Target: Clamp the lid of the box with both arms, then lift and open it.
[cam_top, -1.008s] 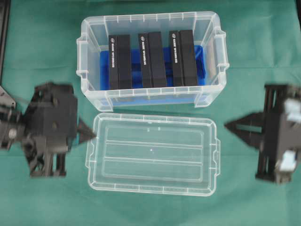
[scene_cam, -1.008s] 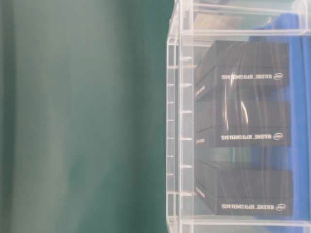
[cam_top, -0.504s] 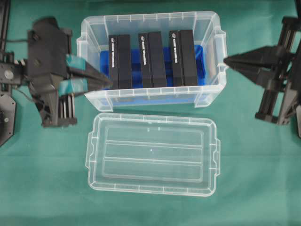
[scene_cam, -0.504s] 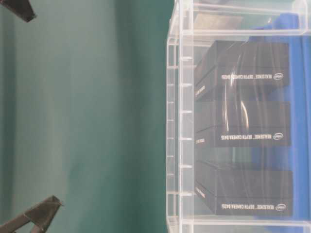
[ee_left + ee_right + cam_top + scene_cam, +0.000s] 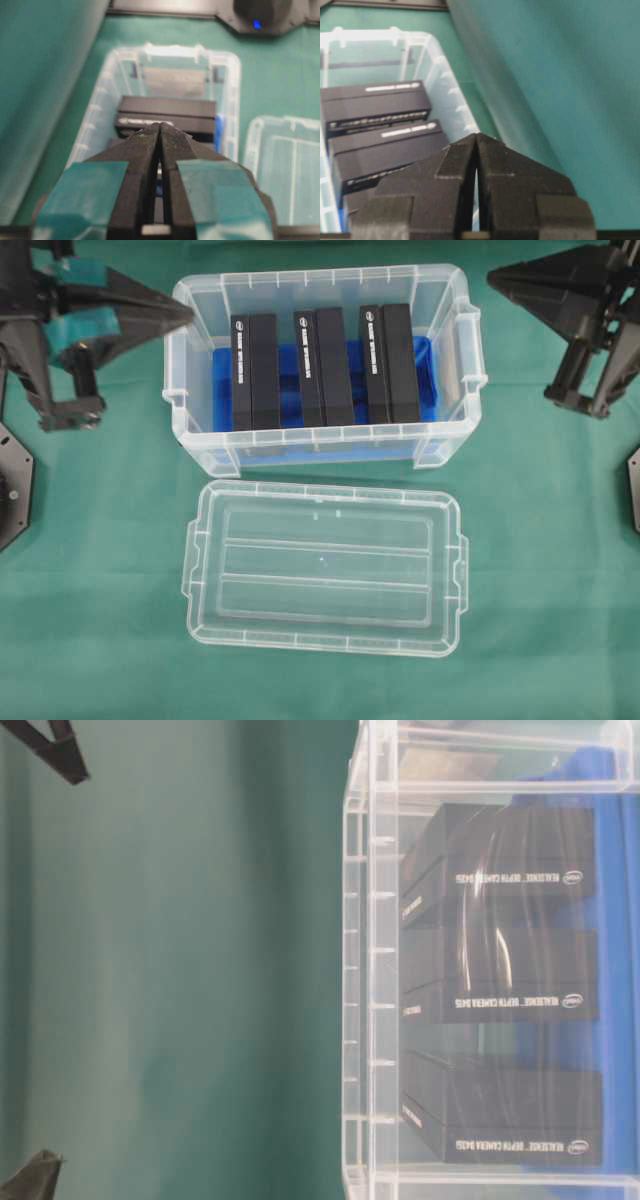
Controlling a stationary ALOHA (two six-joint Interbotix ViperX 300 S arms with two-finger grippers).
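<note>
Lid: flat on my green tabletop, nearest, just in front of the box. Box: open, three black blocks upright on blue bottom. My left tool: tips together, empty, beside box's left end. My right tool: tips together, empty, off right end.

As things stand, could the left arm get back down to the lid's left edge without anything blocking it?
Probably yes. The left gripper, shut and empty, sits by the box's upper left corner; the lid lies flat on the cloth in front of the box, and nothing sits on the cloth beside its left edge.
</note>
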